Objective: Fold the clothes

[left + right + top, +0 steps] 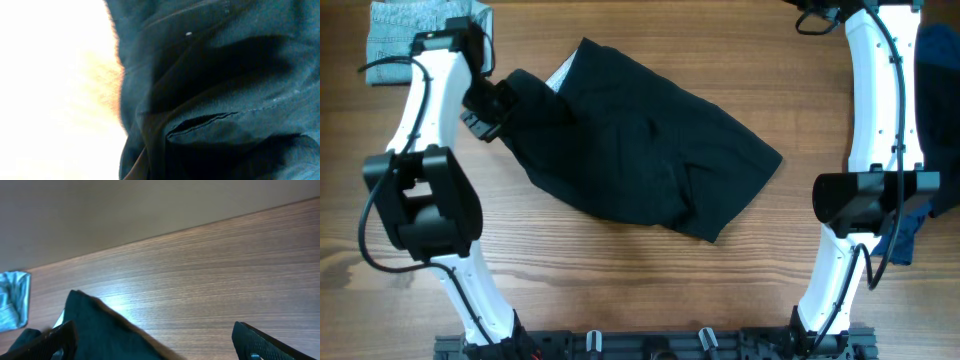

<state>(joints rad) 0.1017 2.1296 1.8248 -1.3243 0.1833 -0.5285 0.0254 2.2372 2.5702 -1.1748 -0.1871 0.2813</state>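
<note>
Clothes (640, 150): black matte fabric, rumpled; left pincer (505, 100) clamps edge, right pincer (155, 342) agape.

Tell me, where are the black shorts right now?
In the overhead view the shorts lie in the middle of the table; the left gripper is at their left end, with the denim garment beyond it in the far left corner.

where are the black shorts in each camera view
Overhead: black shorts spread across the middle of the frame.
Left wrist: black shorts fill the right two thirds, very close up.
Right wrist: black shorts in the lower left corner.
Shared landmark: light-blue denim garment, top left overhead, at the left edge in right wrist.
</note>
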